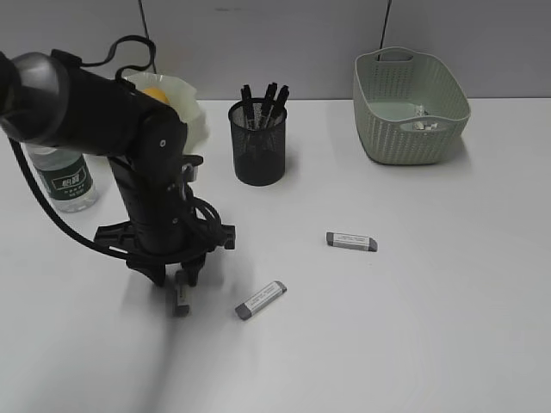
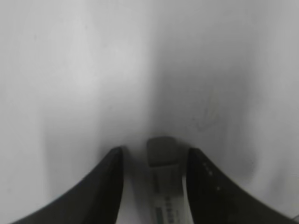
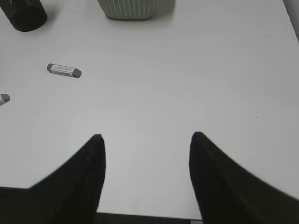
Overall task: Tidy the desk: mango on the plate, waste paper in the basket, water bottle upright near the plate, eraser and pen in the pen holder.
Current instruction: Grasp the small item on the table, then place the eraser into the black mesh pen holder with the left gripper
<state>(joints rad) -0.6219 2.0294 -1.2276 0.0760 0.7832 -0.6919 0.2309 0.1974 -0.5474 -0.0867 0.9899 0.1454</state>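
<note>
pens (image 1: 263, 101) in pen holder (image 1: 258, 153) | basket (image 1: 410, 107) right of it

I am facing a plain grey wall (image 1: 293, 43) that is running across the whole back of the exterior view. Two thin dark lines are crossing it downward, a left line (image 1: 143, 21) and a right line (image 1: 387, 21); seams or cords, I cannot tell.

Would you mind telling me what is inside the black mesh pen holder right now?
Several dark pens stand in the pen holder, tops poking above its rim. The mesh hides its bottom, so any eraser inside cannot be seen.
</note>
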